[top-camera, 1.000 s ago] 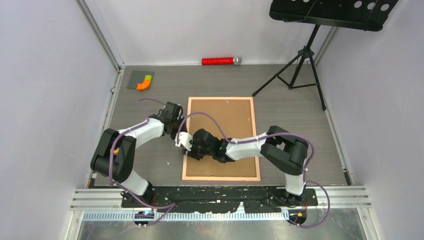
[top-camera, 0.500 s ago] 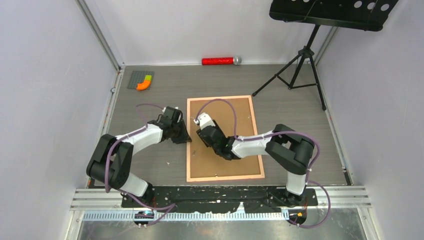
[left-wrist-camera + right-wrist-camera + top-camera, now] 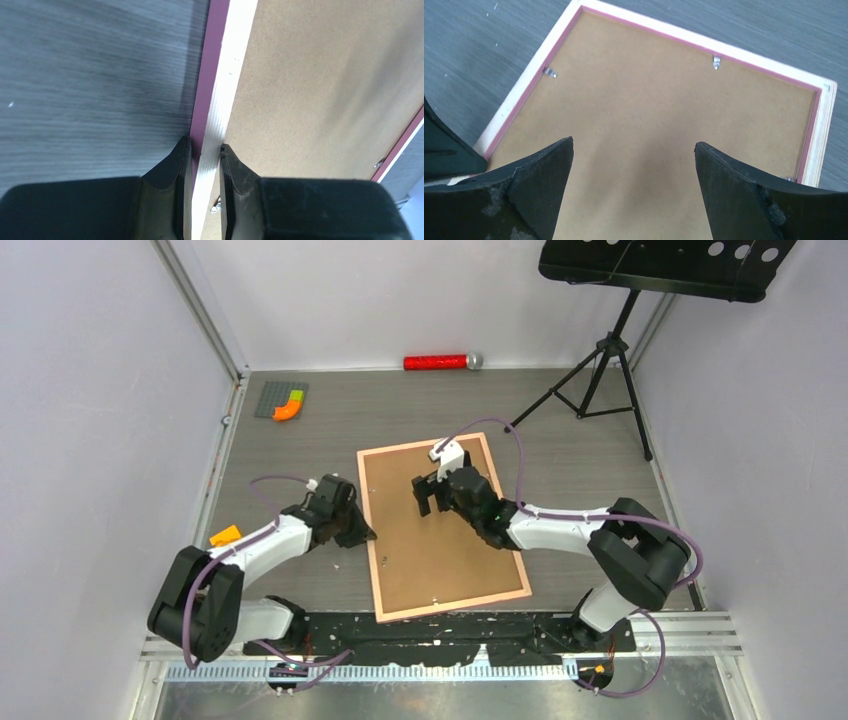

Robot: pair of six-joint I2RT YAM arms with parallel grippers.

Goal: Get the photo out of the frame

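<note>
The frame (image 3: pixel 370 540) lies face down in the middle of the table, turned a little anticlockwise. A plain brown backing board (image 3: pixel 440 540) fills it, and the photo is hidden under that board. My left gripper (image 3: pixel 362 534) is at the frame's left side. In the left wrist view it (image 3: pixel 205 147) is shut on the frame's pale rim (image 3: pixel 222 95). My right gripper (image 3: pixel 432 500) hovers over the far half of the board. Its jaws (image 3: pixel 634 145) stand wide open with nothing between them. Small metal clips (image 3: pixel 716 61) sit along the frame's pink inner edge (image 3: pixel 704 40).
A red cylinder with a silver end (image 3: pixel 440 362) lies at the back wall. A grey plate with orange and green bricks (image 3: pixel 282 400) is at the back left. The tripod of a music stand (image 3: pixel 590 380) stands at the back right. A small orange piece (image 3: pixel 224 536) lies beside the left arm.
The frame has swung anticlockwise and shifted left. My right gripper has moved from the frame's left rim to over the far half and opened wide. The left gripper stays on the rim, nearer now.
</note>
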